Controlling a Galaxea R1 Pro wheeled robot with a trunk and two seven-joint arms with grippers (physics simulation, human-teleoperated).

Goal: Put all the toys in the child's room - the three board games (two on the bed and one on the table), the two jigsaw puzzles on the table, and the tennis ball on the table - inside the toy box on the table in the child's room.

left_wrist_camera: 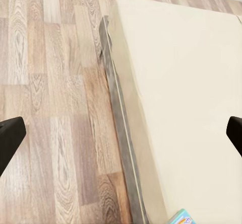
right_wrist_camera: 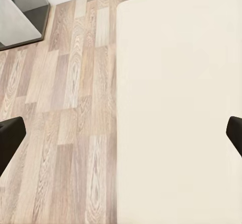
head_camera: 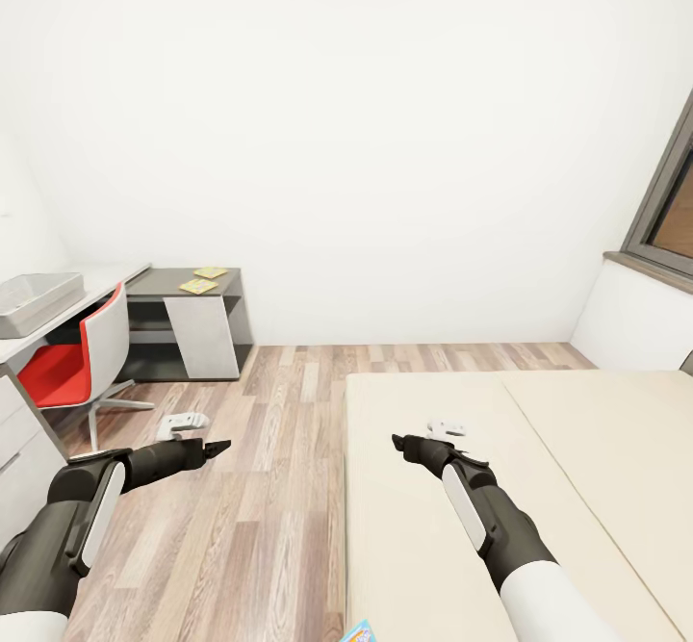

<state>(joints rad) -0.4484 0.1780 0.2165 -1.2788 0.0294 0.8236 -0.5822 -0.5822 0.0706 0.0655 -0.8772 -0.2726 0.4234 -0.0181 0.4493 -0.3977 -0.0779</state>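
We see the bed, its plain cream mattress on a dark grey frame, with a blue board game lying at its near edge. On the table rest two jigsaw puzzles and the grey toy box.

Plain white walls meet a wood-plank floor in pale brown and grey tones. A red-and-white swivel chair stands on the floor at the left. A dark-framed window sits at the right above a grey-brown ledge. Lighting is soft and even.
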